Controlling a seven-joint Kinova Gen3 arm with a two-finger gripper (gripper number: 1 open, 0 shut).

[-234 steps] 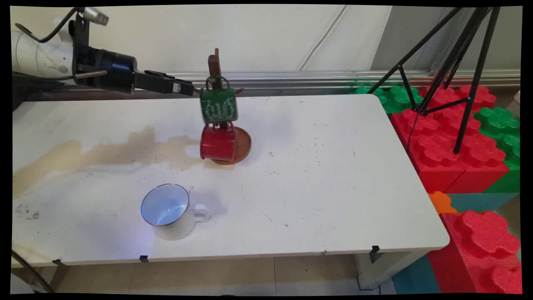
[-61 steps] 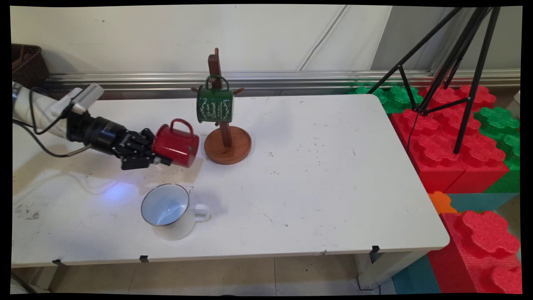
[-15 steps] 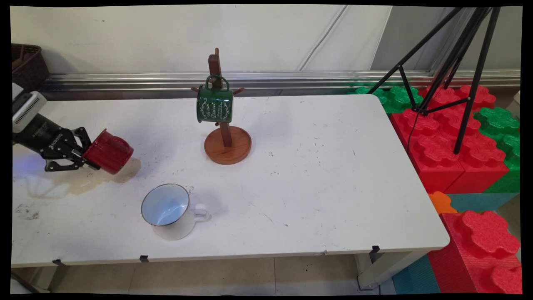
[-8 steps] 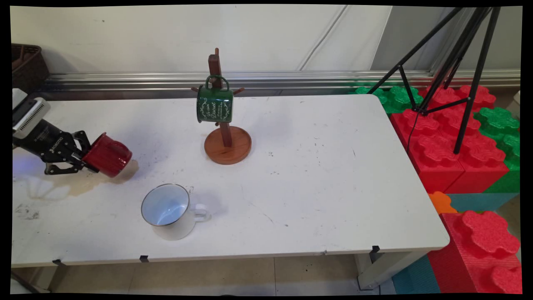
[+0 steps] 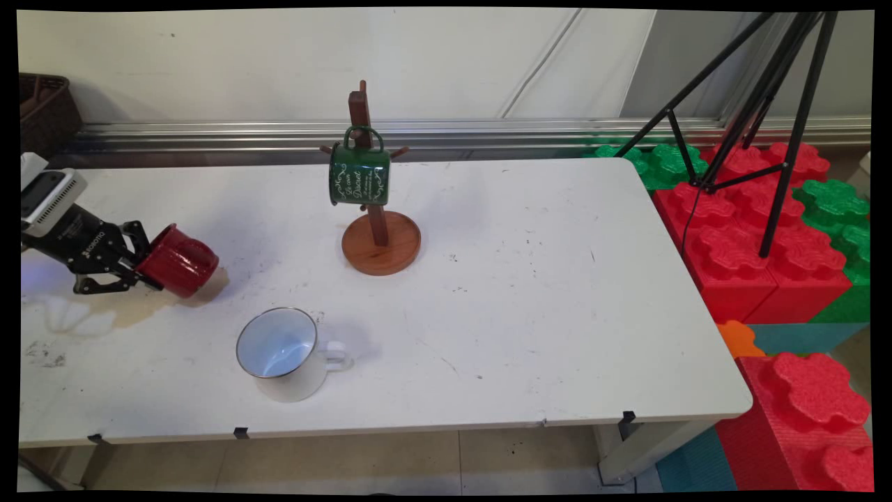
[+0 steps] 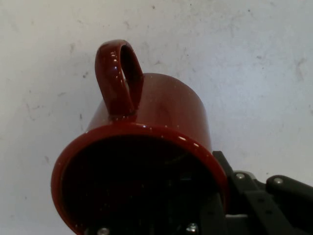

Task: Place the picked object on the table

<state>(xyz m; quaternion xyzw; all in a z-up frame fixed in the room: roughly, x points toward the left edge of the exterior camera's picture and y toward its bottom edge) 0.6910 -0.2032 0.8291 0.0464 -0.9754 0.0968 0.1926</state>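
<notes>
Currently, main view: gripper (image 5: 141,268) gripping red mug (image 5: 178,261) by its rim, tilted, low at table's (image 5: 529,307) left; white mug (image 5: 282,354) near. Hand view: mug's (image 6: 146,156) handle (image 6: 119,78) pointing away. Lowering gently seems wise.

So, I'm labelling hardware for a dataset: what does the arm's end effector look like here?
The end effector is black, built of jointed linkage bars with visible screw heads, and bears small white lettering on its body. Behind it sits a pale grey, box-shaped module with a dark face. In the hand view its black linkage rises from the bottom edge. No cables show.
</notes>
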